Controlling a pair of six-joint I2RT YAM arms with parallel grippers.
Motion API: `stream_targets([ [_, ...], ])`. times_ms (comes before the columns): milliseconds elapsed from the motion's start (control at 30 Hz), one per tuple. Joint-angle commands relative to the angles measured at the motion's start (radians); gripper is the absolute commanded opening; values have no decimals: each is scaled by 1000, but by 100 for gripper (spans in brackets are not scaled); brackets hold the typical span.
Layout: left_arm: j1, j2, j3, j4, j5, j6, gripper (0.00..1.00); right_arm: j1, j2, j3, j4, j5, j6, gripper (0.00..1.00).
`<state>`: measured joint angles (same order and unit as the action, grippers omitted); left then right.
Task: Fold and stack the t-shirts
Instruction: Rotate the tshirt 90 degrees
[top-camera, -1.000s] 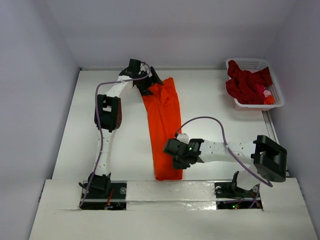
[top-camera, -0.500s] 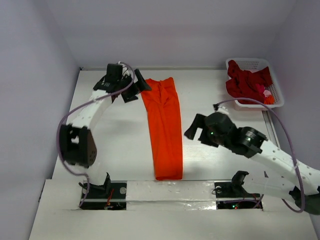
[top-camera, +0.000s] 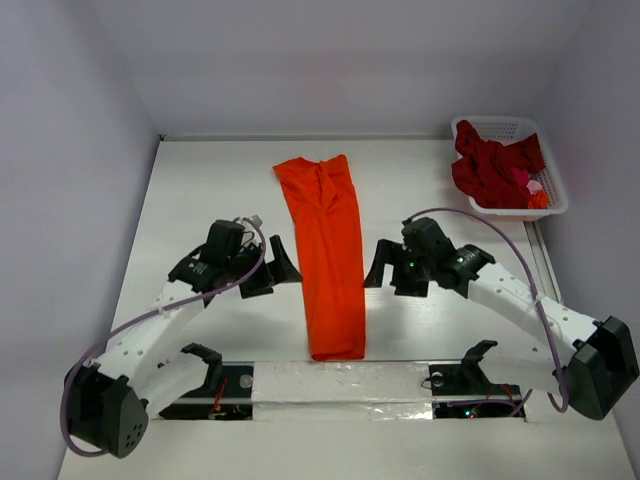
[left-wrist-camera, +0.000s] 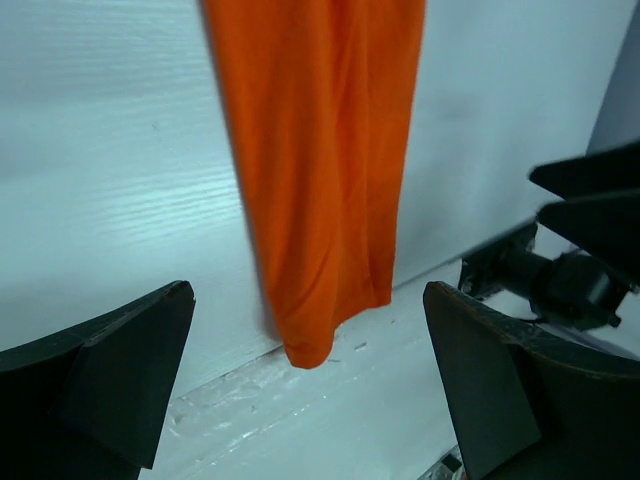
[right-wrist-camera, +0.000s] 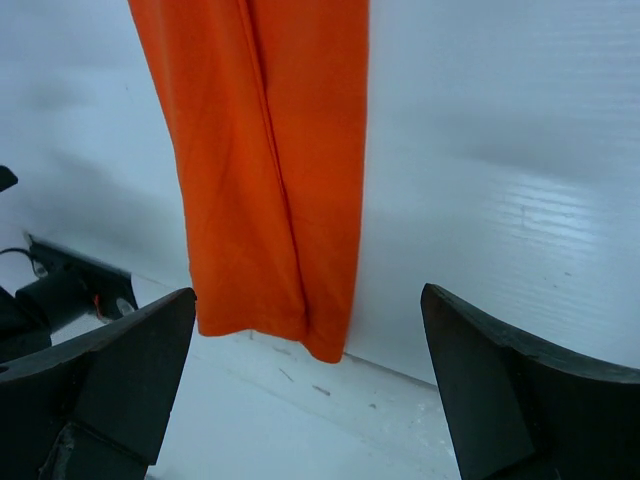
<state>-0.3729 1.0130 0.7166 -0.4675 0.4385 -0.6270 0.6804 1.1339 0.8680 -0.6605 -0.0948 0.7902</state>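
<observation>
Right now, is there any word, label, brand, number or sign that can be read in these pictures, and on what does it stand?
None can be read.
The orange t-shirt is plain cloth with no print.
The white basket and the dark red shirts in it show no lettering or label.

Left arm: reaches forward and right from base, elbow low at near-left corner.
Left hand (top-camera: 283, 262): fingers spread wide, nothing held.
Right arm: elbow at near-right, forearm reaches left.
Right hand (top-camera: 386, 268): fingers spread wide, nothing held.
Hands face each other, well apart.
</observation>
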Motion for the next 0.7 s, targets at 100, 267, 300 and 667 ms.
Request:
stream_targets([
  [100,-92,-158,-78,1,55,-43,99,-42,-32,-147,191,-354,-39,100],
  [267,-122,-254,-155,-39,106,-121,99,-42,-121,-245,193,-424,-11,100],
  [300,-133,-255,-176,-45,146,-140,99,-42,-140,-257,190,-427,-3,100],
  [667,-279,-292,-293,-2,178,-290,99,-42,-250,-409,251,-497,93,98],
])
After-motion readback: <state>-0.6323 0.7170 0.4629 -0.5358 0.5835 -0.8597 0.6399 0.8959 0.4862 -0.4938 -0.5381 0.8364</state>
